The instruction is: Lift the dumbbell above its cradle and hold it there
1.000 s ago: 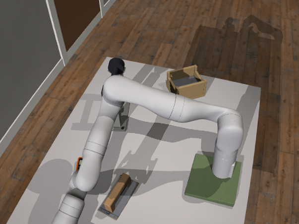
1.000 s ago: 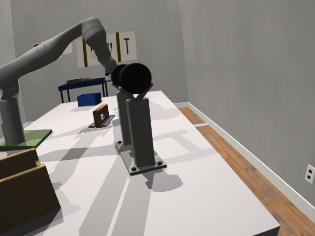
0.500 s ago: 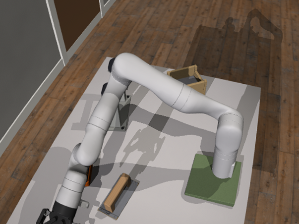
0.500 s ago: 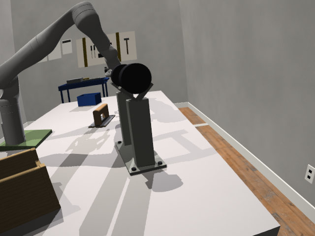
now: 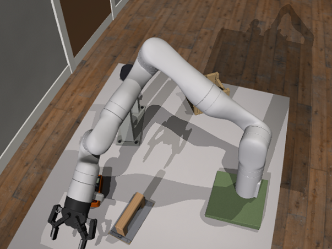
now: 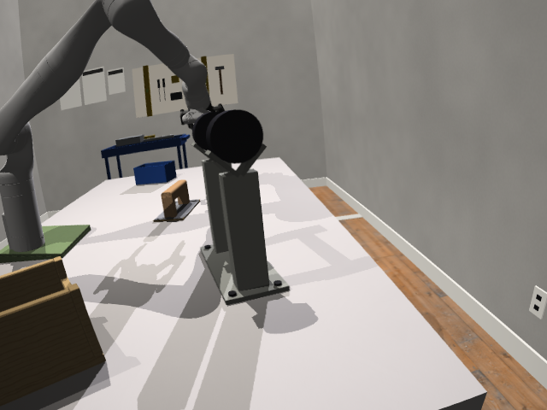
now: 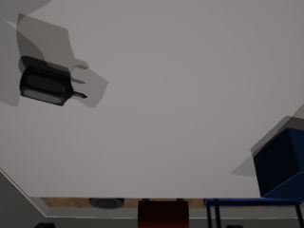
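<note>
Your pincer (image 5: 70, 230) hangs with its fingers spread wide and nothing between them, out over the corner of the counter (image 5: 184, 235) farthest from the job. Judging from that, you are only at the approach stage; the spread fingers suit a bar you have not reached yet. The wrist view shows bare counter, a small dark object (image 7: 45, 85) and a blue box (image 7: 280, 163), not the dumbbell, so you cannot line up from that camera for now.

Just beside the pincer lies a wooden-handled tool on a flat metal plate (image 5: 130, 218), and an orange device (image 5: 96, 192) sits half hidden under the forearm. Both are near your path; you would likely do well to rise before swinging over them.

Further on stands the cradle (image 6: 240, 229), two grey posts bolted to a base plate, each topped with a V notch. The notches presumably keep the round weights from rolling, so the way out is probably straight up.

The dumbbell (image 6: 229, 134) lies in those notches, black and matte, with broad round end weights. Its bar is hidden behind the near weight in the exterior view and under the arm from above.
</note>
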{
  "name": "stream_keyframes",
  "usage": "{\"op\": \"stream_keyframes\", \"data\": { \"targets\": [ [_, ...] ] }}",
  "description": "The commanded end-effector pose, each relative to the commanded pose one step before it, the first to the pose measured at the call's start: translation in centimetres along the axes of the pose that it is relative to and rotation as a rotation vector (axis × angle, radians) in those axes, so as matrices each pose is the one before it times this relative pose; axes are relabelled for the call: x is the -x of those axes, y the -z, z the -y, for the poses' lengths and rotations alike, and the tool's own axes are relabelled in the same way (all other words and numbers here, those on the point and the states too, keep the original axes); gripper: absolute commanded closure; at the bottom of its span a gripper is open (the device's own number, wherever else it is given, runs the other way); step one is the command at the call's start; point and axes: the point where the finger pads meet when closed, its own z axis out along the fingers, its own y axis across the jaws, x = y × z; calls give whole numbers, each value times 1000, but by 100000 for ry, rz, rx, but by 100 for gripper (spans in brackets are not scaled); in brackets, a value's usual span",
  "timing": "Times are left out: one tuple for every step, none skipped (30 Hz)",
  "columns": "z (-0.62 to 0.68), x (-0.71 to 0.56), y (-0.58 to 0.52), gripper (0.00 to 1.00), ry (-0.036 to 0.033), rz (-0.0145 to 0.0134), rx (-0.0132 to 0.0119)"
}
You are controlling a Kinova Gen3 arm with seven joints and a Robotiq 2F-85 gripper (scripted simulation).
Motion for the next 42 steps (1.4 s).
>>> {"op": "stream_keyframes", "data": {
  "targets": [
    [1477, -1074, 3584, 0, 973, -3757, -1802],
    [202, -510, 1005, 0, 477, -1703, 268],
    [0, 0, 0, 0, 0, 0, 0],
    [0, 0, 0, 0, 0, 0, 0],
    [194, -536, 1014, 0, 478, -1727, 278],
    [0, 0, 0, 0, 0, 0, 0],
    [163, -571, 1033, 0, 459, -1779, 304],
    [0, 0, 0, 0, 0, 0, 0],
    [129, -605, 1049, 0, 438, -1828, 331],
    [0, 0, 0, 0, 0, 0, 0],
    [183, -623, 1026, 0, 503, -1817, 283],
    [0, 0, 0, 0, 0, 0, 0],
    [180, -648, 1028, 0, 508, -1833, 288],
    [0, 0, 0, 0, 0, 0, 0],
    [0, 0, 0, 0, 0, 0, 0],
    [0, 0, 0, 0, 0, 0, 0],
    [144, -678, 1041, 0, 479, -1864, 322],
    [107, -706, 1050, 0, 448, -1892, 357],
    [176, -739, 1025, 0, 544, -1915, 284],
    [0, 0, 0, 0, 0, 0, 0],
    [0, 0, 0, 0, 0, 0, 0],
    [155, -765, 1028, 0, 528, -1930, 305],
    [0, 0, 0, 0, 0, 0, 0],
    [115, -788, 1034, 0, 489, -1941, 346],
    [0, 0, 0, 0, 0, 0, 0],
    [91, -814, 1033, 0, 474, -1956, 367],
    [0, 0, 0, 0, 0, 0, 0],
    [161, -861, 1008, 0, 584, -2013, 286],
    [0, 0, 0, 0, 0, 0, 0],
    [118, -880, 1010, 0, 535, -2009, 331],
    [0, 0, 0, 0, 0, 0, 0],
    [0, 0, 0, 0, 0, 0, 0],
    [0, 0, 0, 0, 0, 0, 0],
    [74, -896, 1010, 0, 485, -1999, 376],
    [102, -938, 992, 0, 550, -2049, 336],
    [116, -975, 977, 0, 584, -2084, 314],
    [0, 0, 0, 0, 0, 0, 0],
    [0, 0, 0, 0, 0, 0, 0],
    [69, -987, 972, 0, 524, -2061, 364],
    [0, 0, 0, 0, 0, 0, 0],
    [33, -999, 964, 0, 482, -2043, 400],
    [110, -1072, 935, 0, 635, -2160, 296]
  ]
}}
